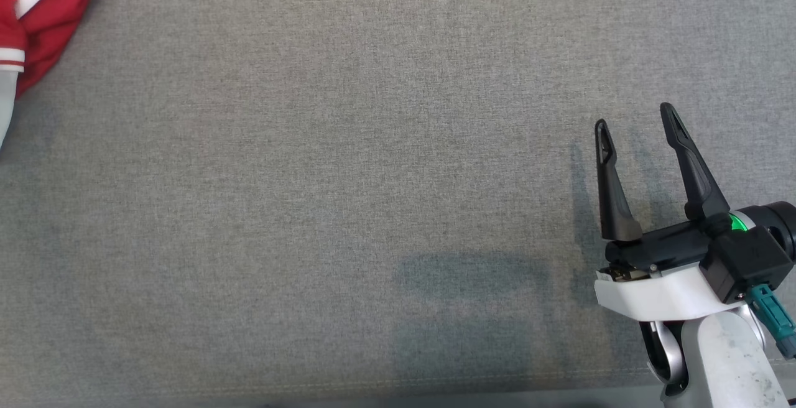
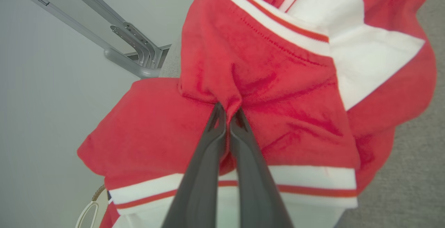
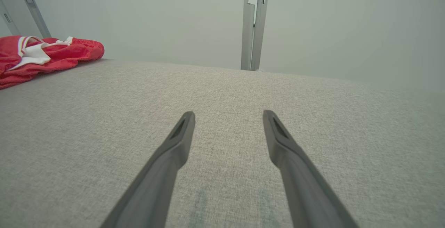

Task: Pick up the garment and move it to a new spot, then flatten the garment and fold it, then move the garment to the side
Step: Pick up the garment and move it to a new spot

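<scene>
The garment [image 2: 271,92] is red fleece with white panels and red-and-white striped bands, bunched in a heap. In the left wrist view my left gripper [image 2: 227,111] is shut on a pinched fold of its red cloth. The head view has the garment [image 1: 43,16] at the far top left corner of the grey surface. The right wrist view has the garment [image 3: 41,56] at the far left edge. My right gripper [image 1: 634,125] hovers open at the lower right, far from the cloth, with nothing between its fingers [image 3: 180,134].
A grey woven table surface [image 1: 348,196] stretches between the garment and my right gripper. Grey metal frame bars [image 2: 128,47] stand beyond the table's edge near the garment, and a vertical grey post [image 3: 255,23] rises behind the far edge against a pale wall.
</scene>
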You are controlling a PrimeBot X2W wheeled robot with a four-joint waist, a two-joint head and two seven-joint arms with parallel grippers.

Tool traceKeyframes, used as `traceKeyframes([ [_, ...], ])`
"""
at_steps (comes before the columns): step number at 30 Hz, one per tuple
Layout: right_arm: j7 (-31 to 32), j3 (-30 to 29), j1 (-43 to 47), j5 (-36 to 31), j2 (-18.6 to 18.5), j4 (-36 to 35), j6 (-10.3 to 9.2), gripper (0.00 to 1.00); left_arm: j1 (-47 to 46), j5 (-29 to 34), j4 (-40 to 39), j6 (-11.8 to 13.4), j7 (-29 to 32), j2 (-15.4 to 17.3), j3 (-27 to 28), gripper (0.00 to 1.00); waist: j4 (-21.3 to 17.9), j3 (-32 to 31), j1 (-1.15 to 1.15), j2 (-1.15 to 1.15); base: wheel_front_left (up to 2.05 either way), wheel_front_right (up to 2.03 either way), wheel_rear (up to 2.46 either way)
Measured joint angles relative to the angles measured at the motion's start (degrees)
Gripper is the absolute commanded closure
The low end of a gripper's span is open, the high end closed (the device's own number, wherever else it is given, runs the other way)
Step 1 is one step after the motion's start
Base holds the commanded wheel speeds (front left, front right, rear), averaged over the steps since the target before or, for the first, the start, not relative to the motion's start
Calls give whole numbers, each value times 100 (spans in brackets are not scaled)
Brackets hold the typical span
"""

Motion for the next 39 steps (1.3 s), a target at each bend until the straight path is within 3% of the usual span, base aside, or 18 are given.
traceKeyframes([
  [12, 1, 53, -7, 170, 0, 212, 0, 0, -193, 32, 8, 4, -446, 154, -77, 100, 66, -554, -1, 0, 0, 0, 0],
  [24, 1, -14, 184, 455, 0, 428, 0, 0, -540, 261, -661, -153, -576, 209, -509, 100, 29, -1427, -1, 0, 0, 0, 0],
  [32, 1, -105, 312, 564, 0, 497, 0, 0, -585, 242, -1430, -245, -443, -36, -884, 100, -61, -1925, -1, 0, 0, 0, 0],
  [39, 0, -194, 424, 644, 0, 535, 0, 0, -250, -13, -2210, -253, -218, -439, -1214, 100, -283, -2288, -1, 0, 0, 0, 0],
])
